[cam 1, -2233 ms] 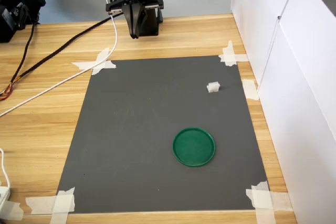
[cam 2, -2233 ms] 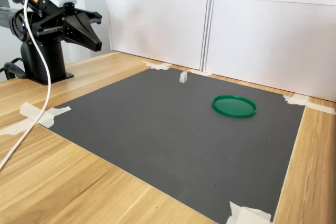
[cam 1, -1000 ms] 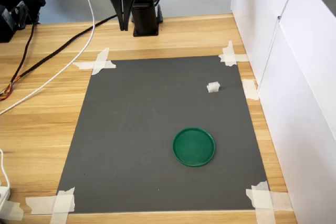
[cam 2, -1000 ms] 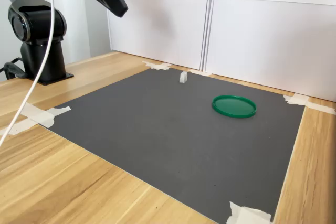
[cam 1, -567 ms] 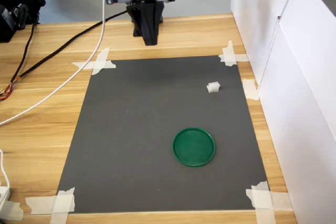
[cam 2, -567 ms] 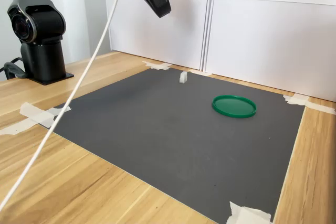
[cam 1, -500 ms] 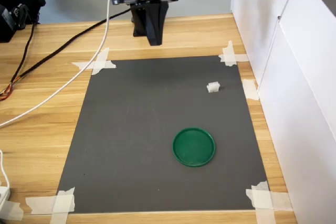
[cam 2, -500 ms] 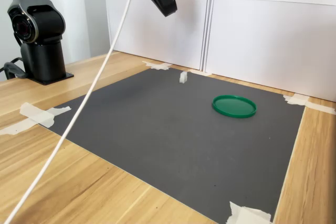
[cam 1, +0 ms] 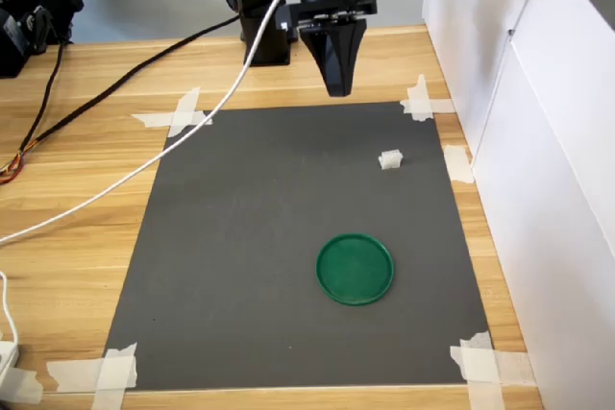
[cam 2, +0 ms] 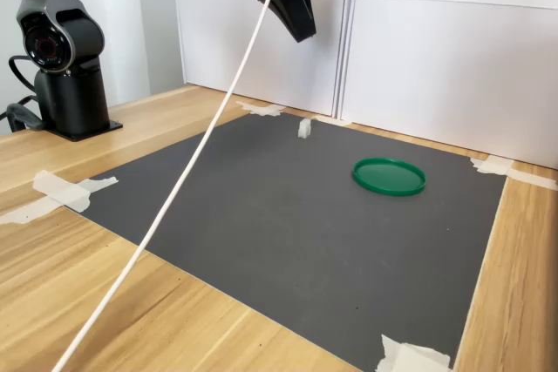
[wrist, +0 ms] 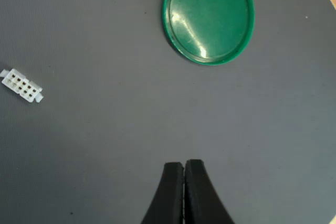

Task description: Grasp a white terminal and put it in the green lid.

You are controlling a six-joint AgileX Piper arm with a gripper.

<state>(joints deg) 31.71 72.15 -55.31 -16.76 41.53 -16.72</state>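
Wooden tabletop (cam 1: 77, 237) carries a dark grey mat (cam 1: 298, 237) taped at its corners with white tape patches (cam 1: 96, 372), and white panels (cam 1: 538, 141) wall off the first exterior view's right. Nearest the first exterior view's camera on the mat we see the flat round dark-green plastic lid (cam 1: 355, 268), lying empty. Farther back, towards that view's right and well apart from the lid, sits the tiny white blocky plastic terminal (cam 1: 390, 159), untouched on the mat. Beyond it our black gripper (cam 1: 336, 88) hangs high above the mat's far edge, its fingers (wrist: 170, 192) pressed together with nothing between them. A white cable (cam 1: 125, 180) trails from the arm across the table.
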